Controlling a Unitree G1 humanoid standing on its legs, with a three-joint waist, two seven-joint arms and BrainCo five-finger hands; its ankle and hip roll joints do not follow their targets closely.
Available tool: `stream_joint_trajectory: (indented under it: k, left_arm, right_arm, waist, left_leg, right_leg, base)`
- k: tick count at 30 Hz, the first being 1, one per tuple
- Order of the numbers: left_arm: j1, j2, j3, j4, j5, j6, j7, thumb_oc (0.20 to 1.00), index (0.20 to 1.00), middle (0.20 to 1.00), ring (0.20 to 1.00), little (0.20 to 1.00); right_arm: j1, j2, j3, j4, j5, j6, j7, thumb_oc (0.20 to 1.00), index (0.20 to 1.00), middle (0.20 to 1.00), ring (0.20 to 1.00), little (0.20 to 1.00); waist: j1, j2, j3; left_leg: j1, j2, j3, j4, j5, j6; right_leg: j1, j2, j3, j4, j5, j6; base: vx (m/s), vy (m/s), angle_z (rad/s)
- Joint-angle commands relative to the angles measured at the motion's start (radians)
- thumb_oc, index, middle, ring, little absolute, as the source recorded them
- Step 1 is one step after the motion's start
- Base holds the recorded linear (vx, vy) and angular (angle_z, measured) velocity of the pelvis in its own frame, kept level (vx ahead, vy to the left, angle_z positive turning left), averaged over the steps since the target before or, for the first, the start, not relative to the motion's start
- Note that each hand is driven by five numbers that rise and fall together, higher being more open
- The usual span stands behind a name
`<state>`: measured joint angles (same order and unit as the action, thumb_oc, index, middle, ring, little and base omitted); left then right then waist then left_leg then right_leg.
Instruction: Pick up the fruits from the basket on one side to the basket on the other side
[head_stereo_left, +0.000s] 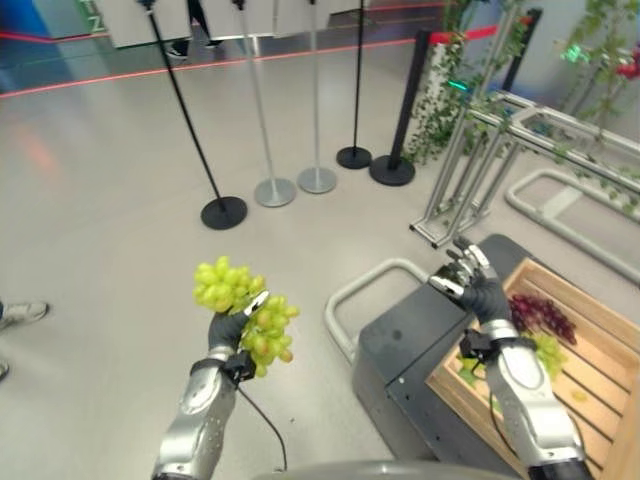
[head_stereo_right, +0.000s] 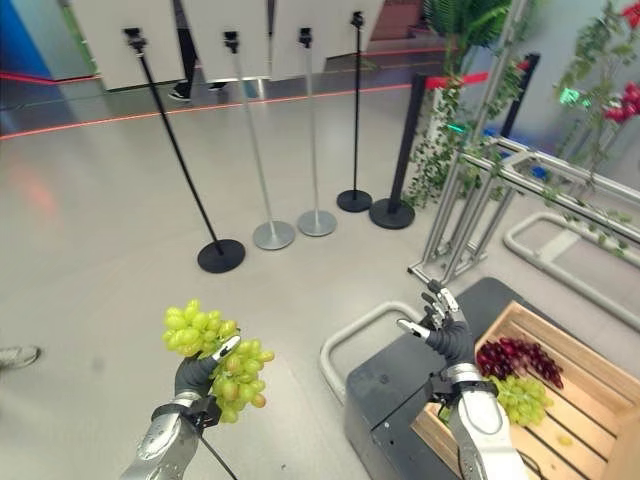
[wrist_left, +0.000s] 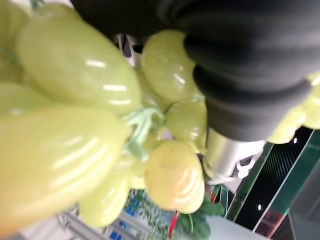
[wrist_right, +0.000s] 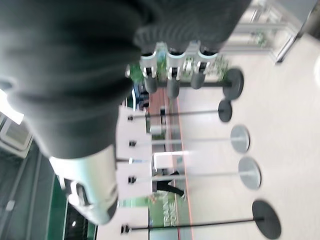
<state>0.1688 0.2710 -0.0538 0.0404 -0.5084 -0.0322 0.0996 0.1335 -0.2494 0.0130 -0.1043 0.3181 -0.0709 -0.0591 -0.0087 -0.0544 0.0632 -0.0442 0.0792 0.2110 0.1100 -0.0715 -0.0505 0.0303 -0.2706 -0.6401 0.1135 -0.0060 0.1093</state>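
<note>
A bunch of green grapes (head_stereo_left: 240, 305) hangs in the air above the floor on the left, with my left hand (head_stereo_left: 228, 328) shut on it from below. The left wrist view shows the same grapes (wrist_left: 75, 100) pressed close against the hand (wrist_left: 240, 75). My right hand (head_stereo_left: 475, 283) is raised over the dark stand (head_stereo_left: 410, 335), fingers (wrist_right: 172, 85) straight and holding nothing. Beside it at the lower right is a wooden crate (head_stereo_left: 580, 292) with purple grapes (head_stereo_left: 540, 315) and a second green bunch (head_stereo_left: 548, 352) inside.
Several stanchion poles stand on round bases (head_stereo_left: 223, 212) across the floor ahead. A metal frame (head_stereo_left: 470, 170) with climbing plants stands behind the crate. A white tube rail (head_stereo_left: 345, 300) curves beside the dark stand. A person's shoe (head_stereo_left: 22, 313) is at the far left.
</note>
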Motion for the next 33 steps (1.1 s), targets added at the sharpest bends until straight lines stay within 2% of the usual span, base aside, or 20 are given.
stream_joint_trajectory:
  k: [1,5,9,11,12,13,14,15,16,17,18,19,20,22,23,26,28,31,33]
  left_arm:
    - [-0.033,0.022,0.063,-0.120,0.079,-0.057,0.016,0.200,0.200,0.200,0.200,0.200]
    - [-0.020,0.028,0.075,-0.122,0.095,-0.057,0.028,0.200,0.200,0.200,0.200,0.200]
    - [-0.001,0.026,0.081,-0.129,0.099,-0.057,0.032,0.200,0.200,0.200,0.200,0.200]
    - [0.010,0.027,0.085,-0.135,0.102,-0.058,0.028,0.200,0.200,0.200,0.200,0.200]
    - [0.010,0.031,0.084,-0.137,0.104,-0.058,0.028,0.200,0.200,0.200,0.200,0.200]
    - [0.009,0.032,0.084,-0.138,0.107,-0.058,0.028,0.200,0.200,0.200,0.200,0.200]
    - [0.006,0.037,0.083,-0.138,0.110,-0.059,0.029,0.200,0.200,0.200,0.200,0.200]
    - [0.006,0.037,0.083,-0.138,0.110,-0.059,0.029,0.200,0.200,0.200,0.200,0.200]
    - [0.006,0.038,0.080,-0.128,0.112,-0.061,0.030,0.200,0.200,0.200,0.200,0.200]
    - [0.005,0.037,0.072,-0.121,0.111,-0.066,0.027,0.200,0.200,0.200,0.200,0.200]
    - [0.006,0.039,0.065,-0.110,0.113,-0.064,0.026,0.200,0.200,0.200,0.200,0.200]
    - [0.008,0.042,0.052,-0.104,0.132,-0.062,-0.001,0.200,0.200,0.200,0.200,0.200]
    - [0.009,0.041,0.053,-0.105,0.132,-0.062,-0.001,0.200,0.200,0.200,0.200,0.200]
    - [0.016,0.036,0.048,-0.106,0.137,-0.059,-0.026,0.200,0.200,0.200,0.200,0.200]
    - [0.018,0.032,0.047,-0.104,0.136,-0.062,-0.030,0.200,0.200,0.200,0.200,0.200]
    - [0.021,0.018,0.046,-0.097,0.130,-0.070,-0.033,0.200,0.200,0.200,0.200,0.200]
    - [0.038,0.013,0.058,-0.111,0.124,-0.073,-0.033,0.200,0.200,0.200,0.200,0.200]
    - [0.071,0.004,0.081,-0.118,0.098,-0.075,-0.037,0.200,0.200,0.200,0.200,0.200]
    - [0.081,0.002,0.088,-0.121,0.089,-0.071,-0.040,0.200,0.200,0.200,0.200,0.200]
  right_arm:
    - [-0.060,-0.020,-0.029,-0.014,0.005,-0.044,-0.010,1.000,1.000,1.000,1.000,1.000]
    - [-0.070,-0.004,-0.007,-0.008,0.011,-0.036,-0.005,1.000,1.000,1.000,1.000,1.000]
    - [-0.066,-0.002,0.008,-0.001,0.001,-0.033,-0.003,1.000,1.000,1.000,1.000,1.000]
    - [-0.053,0.004,0.002,0.000,0.007,-0.034,-0.002,1.000,1.000,1.000,1.000,1.000]
    - [-0.049,0.005,-0.003,0.001,0.006,-0.034,-0.006,1.000,1.000,1.000,1.000,1.000]
    - [-0.046,0.006,-0.006,0.002,0.004,-0.034,-0.008,1.000,1.000,1.000,1.000,1.000]
    - [-0.041,0.010,-0.016,0.001,0.000,-0.035,-0.015,1.000,1.000,1.000,1.000,1.000]
    - [-0.041,0.010,-0.016,0.001,0.000,-0.035,-0.015,1.000,1.000,1.000,1.000,1.000]
    - [-0.024,0.009,-0.027,-0.006,0.003,-0.038,-0.016,1.000,1.000,1.000,1.000,1.000]
    - [-0.021,0.015,-0.031,-0.003,0.008,-0.037,-0.018,1.000,1.000,1.000,1.000,1.000]
    - [0.000,0.011,-0.034,-0.008,0.004,-0.035,-0.016,1.000,1.000,1.000,1.000,1.000]
    - [0.022,0.011,-0.046,-0.005,0.013,-0.033,0.000,1.000,1.000,1.000,1.000,1.000]
    - [0.023,0.011,-0.046,-0.006,0.013,-0.033,0.001,1.000,1.000,1.000,1.000,1.000]
    - [0.044,0.007,-0.062,-0.011,0.023,-0.036,0.017,1.000,1.000,1.000,1.000,1.000]
    - [0.051,0.007,-0.066,-0.014,0.027,-0.040,0.021,1.000,1.000,1.000,1.000,1.000]
    - [0.051,0.002,-0.061,-0.009,0.026,-0.049,0.026,1.000,1.000,1.000,1.000,1.000]
    - [0.054,0.004,-0.052,-0.007,0.029,-0.047,0.032,1.000,1.000,1.000,1.000,1.000]
    - [0.051,-0.011,-0.031,0.008,0.023,-0.030,0.047,1.000,1.000,1.000,1.000,1.000]
    - [0.052,-0.015,-0.027,0.008,0.021,-0.026,0.054,1.000,1.000,1.000,1.000,1.000]
  waist:
    - [0.021,0.021,0.016]
    - [0.027,0.008,0.033]
    - [0.032,0.000,0.039]
    - [0.030,-0.002,0.037]
    - [0.025,-0.004,0.040]
    - [0.022,-0.012,0.048]
    - [0.007,-0.005,0.053]
    - [0.009,-0.005,0.053]
    - [-0.005,-0.003,0.059]
    - [-0.027,-0.007,0.055]
    - [-0.042,-0.002,0.052]
    - [-0.077,0.008,0.042]
    - [-0.076,0.008,0.040]
    - [-0.089,0.013,0.035]
    - [-0.092,0.016,0.033]
    - [-0.088,0.020,0.033]
    - [-0.073,0.026,0.030]
    - [-0.045,0.039,0.013]
    - [-0.039,0.041,0.010]
  left_leg:
    - [0.138,0.059,-0.014,-0.154,-0.024,-0.037]
    - [0.151,0.020,-0.025,-0.155,-0.045,-0.002]
    - [0.160,-0.009,-0.022,-0.155,-0.052,0.016]
    - [0.160,-0.019,-0.019,-0.166,-0.048,0.022]
    - [0.160,-0.025,-0.022,-0.172,-0.043,0.023]
    - [0.147,-0.037,-0.015,-0.171,-0.021,0.029]
    - [0.142,-0.043,-0.026,-0.179,-0.013,0.034]
    - [0.142,-0.043,-0.024,-0.179,-0.013,0.035]
    - [0.136,-0.050,-0.038,-0.175,-0.008,0.040]
    - [0.133,-0.061,-0.050,-0.177,-0.005,0.041]
    - [0.136,-0.061,-0.059,-0.184,-0.004,0.047]
    - [0.127,-0.070,-0.092,-0.196,0.013,0.062]
    - [0.124,-0.070,-0.091,-0.196,0.016,0.061]
    - [0.104,-0.087,-0.133,-0.197,0.036,0.069]
    - [0.094,-0.096,-0.154,-0.197,0.045,0.071]
    - [0.079,-0.118,-0.190,-0.197,0.062,0.074]
    - [0.067,-0.126,-0.200,-0.195,0.072,0.073]
    - [0.058,-0.127,-0.187,-0.194,0.072,0.066]
    - [0.058,-0.124,-0.189,-0.192,0.072,0.064]
  right_leg:
    - [-0.024,-0.018,0.006,-0.044,0.069,0.067]
    - [-0.043,-0.048,0.040,0.005,0.080,0.083]
    - [-0.050,-0.060,0.073,0.001,0.128,0.105]
    - [-0.057,-0.062,0.084,-0.003,0.137,0.109]
    - [-0.068,-0.066,0.096,-0.001,0.162,0.121]
    - [-0.079,-0.078,0.089,-0.008,0.186,0.109]
    - [-0.102,-0.075,0.148,-0.008,0.198,0.118]
    - [-0.104,-0.075,0.150,-0.007,0.198,0.118]
    - [-0.113,-0.075,0.220,0.012,0.180,0.115]
    - [-0.142,-0.076,0.341,0.004,0.211,0.120]
    - [-0.130,-0.032,0.401,0.011,0.154,0.100]
    - [-0.160,0.123,0.537,0.052,0.047,0.061]
    - [-0.165,0.123,0.538,0.054,0.048,0.059]
    - [-0.172,0.222,0.602,0.084,-0.029,0.029]
    - [-0.170,0.245,0.624,0.088,-0.048,0.016]
    - [-0.145,0.266,0.647,0.039,-0.056,-0.004]
    - [-0.125,0.272,0.633,0.001,-0.056,-0.011]
    - [-0.080,0.248,0.615,-0.081,-0.033,-0.004]
    - [-0.066,0.249,0.611,-0.103,-0.028,-0.006]
  base:
    - [-0.10,0.321,0.44]
    - [-0.02,0.185,0.31]
    - [0.00,0.153,-0.05]
    - [-0.01,0.096,-0.12]
    - [-0.09,0.076,-0.13]
    - [-0.12,0.130,-0.04]
    - [-0.11,0.092,0.06]
    - [-0.05,0.119,0.04]
    - [-0.02,0.072,0.08]
    - [-0.01,0.129,0.19]
    - [0.05,0.176,0.63]
    - [0.04,0.161,0.57]
    - [0.02,0.145,0.72]
    - [-0.01,0.085,0.62]
    - [-0.01,0.057,0.99]
    - [-0.03,-0.007,0.65]
    - [-0.06,-0.051,0.13]
    - [-0.04,-0.074,0.19]
    - [-0.01,-0.089,-0.03]
